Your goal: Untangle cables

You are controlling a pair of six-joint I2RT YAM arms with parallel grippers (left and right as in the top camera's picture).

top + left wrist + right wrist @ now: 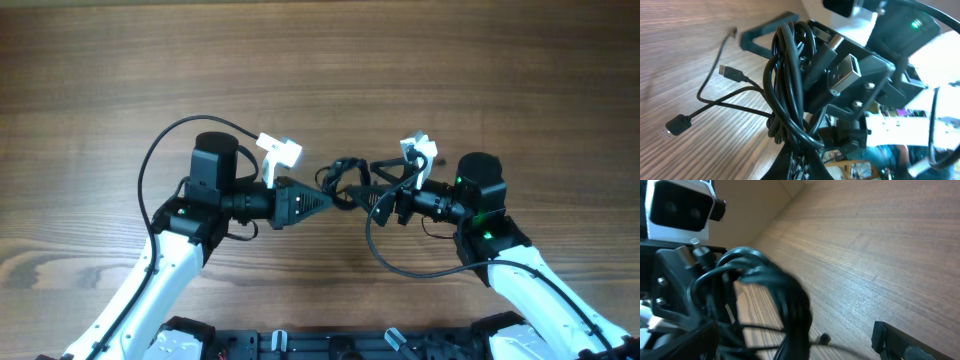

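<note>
Left gripper point(325, 200) is pinching the black cable bundle point(348, 182), which is hanging between my two arms over the wooden table point(320, 60). Right gripper point(385, 192) is gaping wide, facing it. I am judging it best to take the whole bundle in the right gripper, then let go with the left.
</note>
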